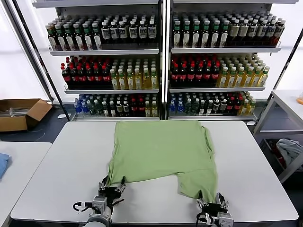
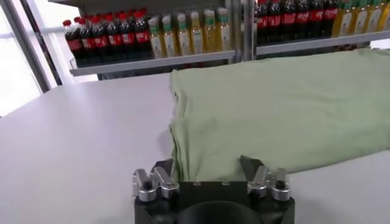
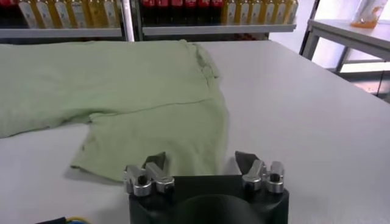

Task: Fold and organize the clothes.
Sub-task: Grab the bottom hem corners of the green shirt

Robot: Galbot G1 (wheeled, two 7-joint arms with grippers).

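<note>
We have the light green soft-fabric polo shirt [image 1: 158,153] spread on the white table [image 1: 57,179]. Our left gripper [image 1: 112,185] and right gripper [image 1: 211,200] wait with fingers spread at its near hem corner and near sleeve end, apparently placed to pinch both.

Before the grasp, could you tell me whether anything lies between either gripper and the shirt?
Nothing visible does. The left gripper sits open at the shirt's near left hem, and the right gripper sits open at its near right corner. Only bare table surrounds the fabric edge in both wrist views.
</note>
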